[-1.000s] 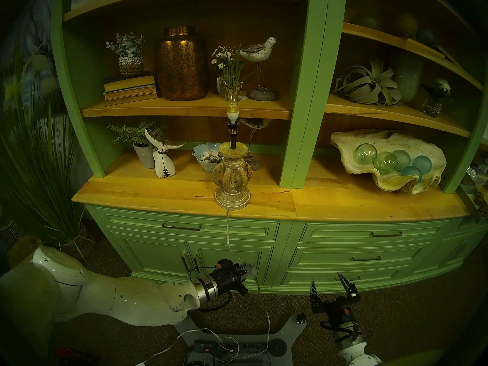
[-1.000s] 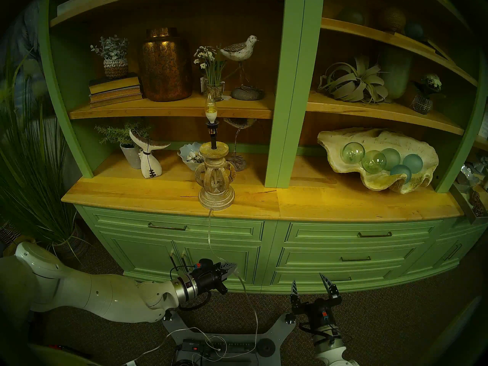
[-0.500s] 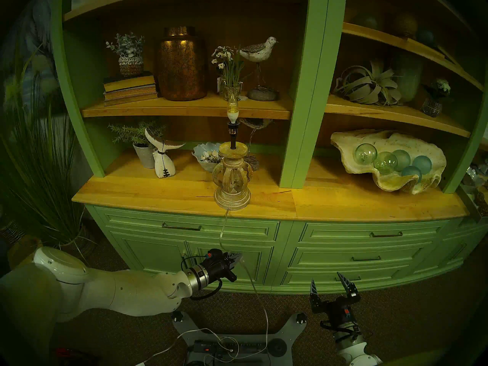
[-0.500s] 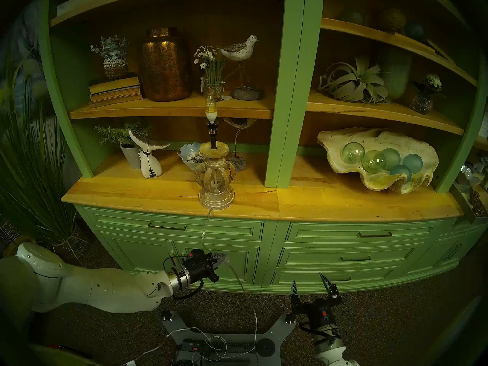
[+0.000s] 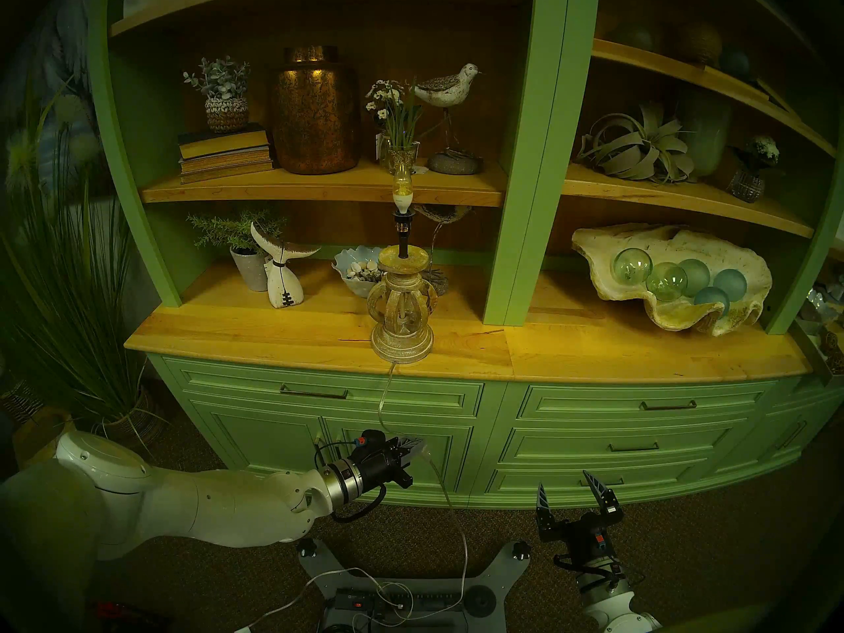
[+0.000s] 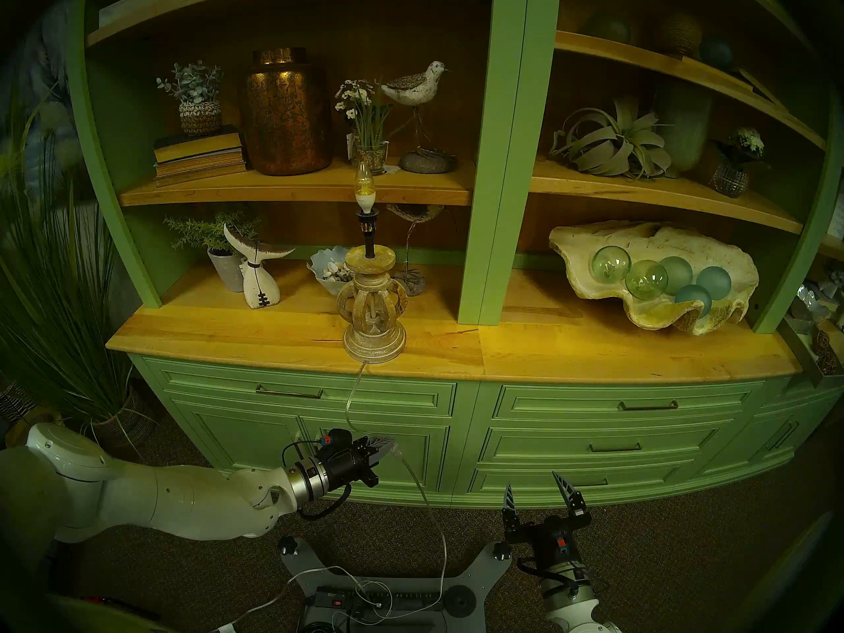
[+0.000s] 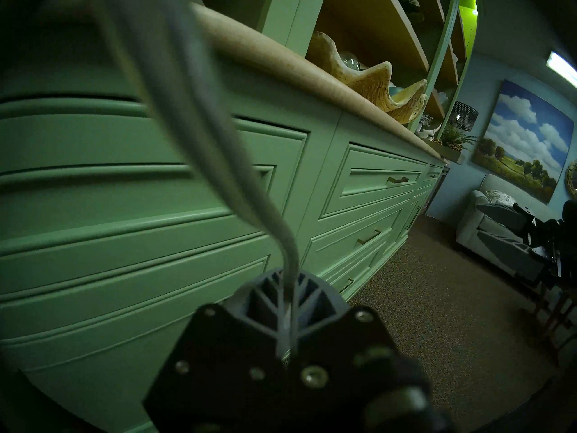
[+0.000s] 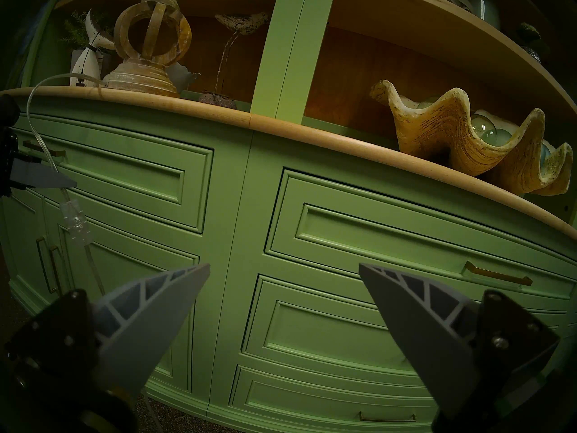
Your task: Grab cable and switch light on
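Observation:
The light [image 5: 402,308] is a carved whitewashed lamp at the counter's front edge, and its candle bulb [image 5: 402,185] shows no bright glow. The clear cable [image 5: 382,399] drops from the base over the cabinet front. My left gripper [image 5: 418,445] is shut on the cable in front of the cabinet doors. In the left wrist view the cable [image 7: 218,126] rises, blurred, out of the shut fingers [image 7: 271,285]. The clear inline switch [image 8: 73,220] hangs just below the left gripper [image 8: 46,179]. My right gripper [image 5: 564,481] is open and empty, low and to the right of the switch.
The green cabinet [image 5: 593,449] with drawers and handles stands close behind both grippers. A black power strip [image 5: 397,600] and a looped white wire [image 5: 388,591] lie on my base. A tall grass plant [image 5: 68,298] is at the left. A big shell [image 5: 671,280] sits on the counter.
My left gripper has carried the cable to the left. The cable above it now bows leftward. The right arm has not moved.

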Motion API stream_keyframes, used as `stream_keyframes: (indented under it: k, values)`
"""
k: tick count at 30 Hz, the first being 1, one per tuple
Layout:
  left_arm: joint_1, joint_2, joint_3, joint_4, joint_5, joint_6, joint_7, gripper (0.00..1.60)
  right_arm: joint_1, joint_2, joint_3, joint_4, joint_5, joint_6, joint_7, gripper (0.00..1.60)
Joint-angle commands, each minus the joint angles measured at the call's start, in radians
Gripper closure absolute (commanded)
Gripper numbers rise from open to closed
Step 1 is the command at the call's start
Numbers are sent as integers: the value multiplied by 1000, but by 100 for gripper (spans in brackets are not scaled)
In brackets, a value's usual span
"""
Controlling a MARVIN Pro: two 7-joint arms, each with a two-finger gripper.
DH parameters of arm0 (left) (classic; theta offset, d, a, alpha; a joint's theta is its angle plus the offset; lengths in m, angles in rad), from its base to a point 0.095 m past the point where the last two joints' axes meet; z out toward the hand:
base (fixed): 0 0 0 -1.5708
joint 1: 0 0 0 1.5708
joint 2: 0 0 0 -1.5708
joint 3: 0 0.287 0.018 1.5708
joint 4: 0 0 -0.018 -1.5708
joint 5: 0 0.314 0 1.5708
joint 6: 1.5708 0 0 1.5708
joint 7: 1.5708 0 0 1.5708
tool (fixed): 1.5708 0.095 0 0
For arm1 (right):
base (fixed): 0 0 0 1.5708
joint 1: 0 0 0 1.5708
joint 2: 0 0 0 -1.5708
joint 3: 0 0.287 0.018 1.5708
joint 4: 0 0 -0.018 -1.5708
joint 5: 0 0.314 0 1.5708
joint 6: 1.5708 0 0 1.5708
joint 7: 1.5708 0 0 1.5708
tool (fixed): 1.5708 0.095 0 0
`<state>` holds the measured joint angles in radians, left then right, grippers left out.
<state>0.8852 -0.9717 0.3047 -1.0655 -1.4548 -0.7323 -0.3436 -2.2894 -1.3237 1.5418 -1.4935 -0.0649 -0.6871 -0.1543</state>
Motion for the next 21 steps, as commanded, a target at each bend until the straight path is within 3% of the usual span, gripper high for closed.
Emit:
stream_keyframes:
  k: [1, 21]
  values:
    - [-10, -5, -28, -4, -27, -15, -35, 160, 3, 0, 0, -30, 0, -5, 0, 0]
    - [-9, -7, -29, 2, -37, -15, -49, 160, 3, 0, 0, -30, 0, -5, 0, 0]
